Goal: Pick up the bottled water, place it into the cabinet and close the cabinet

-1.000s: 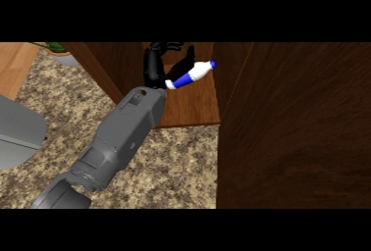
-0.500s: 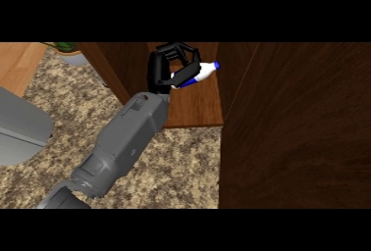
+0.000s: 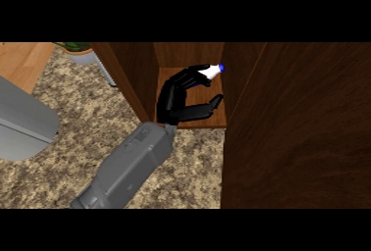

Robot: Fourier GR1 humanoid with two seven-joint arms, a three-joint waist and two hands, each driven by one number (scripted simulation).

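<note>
The bottled water (image 3: 211, 72), white with a blue cap, lies on the shelf inside the open wooden cabinet (image 3: 196, 120); only its top shows. My left hand (image 3: 174, 100) reaches into the cabinet from the lower left. Its fingers (image 3: 190, 77) stretch up against the bottle's left side, and its thumb (image 3: 213, 104) is spread well away below, so the hand is open. The bottle's lower part is hidden behind the fingers. My right hand does not show.
The cabinet's open door (image 3: 297, 127) fills the right side as a tall dark panel. A speckled rug (image 3: 80, 108) lies in front. A potted plant (image 3: 81, 52) stands at the top left, and a large grey shape (image 3: 22, 122) sits at the left edge.
The hand has carried the bottle deeper into the cabinet onto the shelf. Its fingers, curled round the bottle before, have straightened and the thumb has swung away.
</note>
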